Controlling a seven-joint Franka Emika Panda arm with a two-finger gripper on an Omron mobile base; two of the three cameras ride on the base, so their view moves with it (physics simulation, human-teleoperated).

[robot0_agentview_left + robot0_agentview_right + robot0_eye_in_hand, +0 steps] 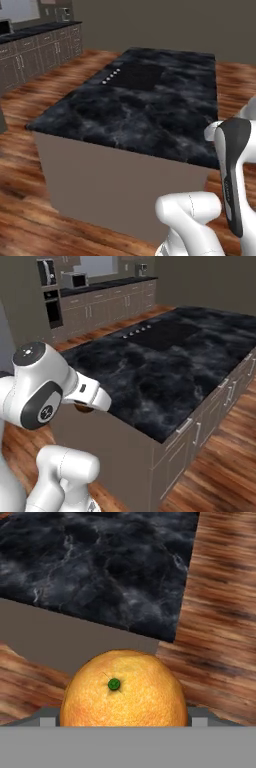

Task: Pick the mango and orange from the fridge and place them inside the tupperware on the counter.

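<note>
The orange (pixel 123 689) fills the lower middle of the hand view, its green stem dot facing the camera. My gripper (pixel 124 720) is shut on it, and the fruit hides most of the fingers. In the right base view a brown-orange sliver of the orange (pixel 84 407) peeks out under my white forearm, just off the near edge of the black marble counter (pixel 165 371). That counter (pixel 145 110) is an island top, and its corner (pixel 100 557) lies ahead of the hand. The mango, the fridge and the tupperware are out of view.
A flat black cooktop (pixel 137 75) with white knob dots is set into the island's far part. Brown cabinets with silver handles (pixel 184 426) run along its right side. A back counter carries a microwave (pixel 74 279) beside a wall oven (pixel 52 306). Wooden floor (pixel 220 612) surrounds the island.
</note>
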